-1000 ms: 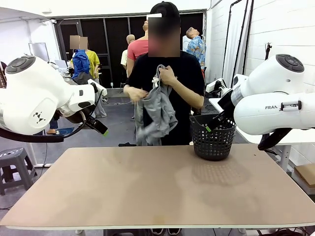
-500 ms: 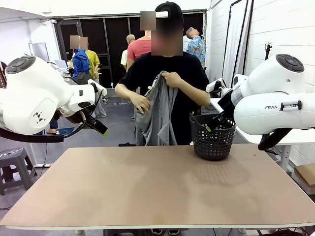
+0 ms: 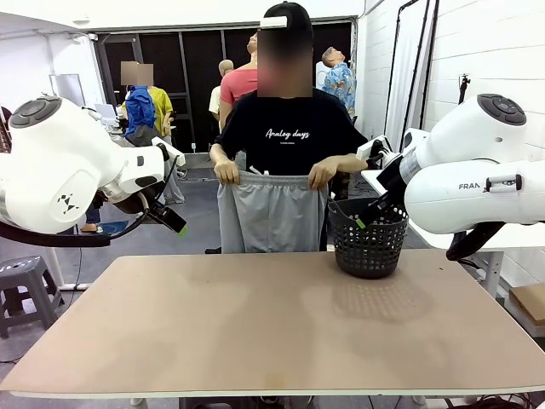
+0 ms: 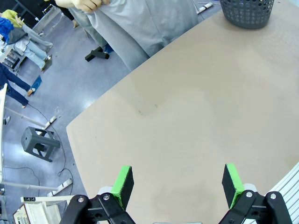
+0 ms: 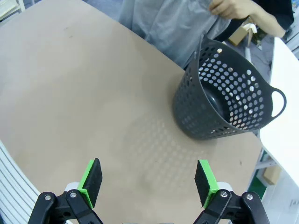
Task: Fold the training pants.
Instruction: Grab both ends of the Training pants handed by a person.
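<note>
two robot grippers hang empty, jaws spread wide, above a bare tabletop. the left gripper [image 4: 177, 184] hovers over the near left part of the table [image 3: 272, 332], its green pads well apart and touching nothing. the right gripper [image 5: 148, 183] hovers over the right side in the same way, fully open and holding nothing, with the black mesh basket [image 3: 368, 249] ahead of it. both arms sit back at their own sides, which by the look of it leaves the middle of the table free as a place to lay the garment. the basket stands upright near the far right edge of the table, off the middle, and looks empty from the right wrist view. beyond the far edge a person stands and holds the training pants [image 3: 272, 213] up in the air, one hand [image 3: 226, 173] at one end of the waistband and the other hand [image 3: 322, 175] at the other end. the light grey cloth hangs flat and straight, waist on top, legs dropping behind the table edge. the hold seems meant to spread the pants out before they go down on the table. as far as can be seen they do not touch the tabletop, and no fold is made yet.
</note>
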Robot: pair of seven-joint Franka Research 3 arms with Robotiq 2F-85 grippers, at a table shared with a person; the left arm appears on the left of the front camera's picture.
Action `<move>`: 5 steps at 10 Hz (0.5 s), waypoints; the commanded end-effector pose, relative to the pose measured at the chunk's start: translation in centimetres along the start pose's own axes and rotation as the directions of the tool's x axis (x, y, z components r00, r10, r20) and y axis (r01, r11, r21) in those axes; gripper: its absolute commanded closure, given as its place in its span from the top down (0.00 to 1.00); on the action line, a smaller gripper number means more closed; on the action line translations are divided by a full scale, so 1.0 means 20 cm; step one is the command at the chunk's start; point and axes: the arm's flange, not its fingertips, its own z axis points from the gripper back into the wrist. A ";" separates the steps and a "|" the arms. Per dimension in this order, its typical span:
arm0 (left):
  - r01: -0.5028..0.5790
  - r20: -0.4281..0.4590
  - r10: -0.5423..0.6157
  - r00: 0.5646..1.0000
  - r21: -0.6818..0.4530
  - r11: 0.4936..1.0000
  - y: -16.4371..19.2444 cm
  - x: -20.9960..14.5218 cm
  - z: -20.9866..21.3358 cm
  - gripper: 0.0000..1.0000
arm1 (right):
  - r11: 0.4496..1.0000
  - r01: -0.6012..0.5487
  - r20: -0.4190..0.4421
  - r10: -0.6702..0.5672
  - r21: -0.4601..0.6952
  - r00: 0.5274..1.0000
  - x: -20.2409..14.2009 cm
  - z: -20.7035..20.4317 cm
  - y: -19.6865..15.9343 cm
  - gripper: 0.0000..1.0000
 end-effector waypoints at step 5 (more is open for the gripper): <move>0.004 0.002 -0.004 1.000 0.003 1.000 0.00 0.00 0.00 1.00 | 1.000 -0.001 0.000 0.001 0.000 1.000 0.00 0.00 0.00 1.00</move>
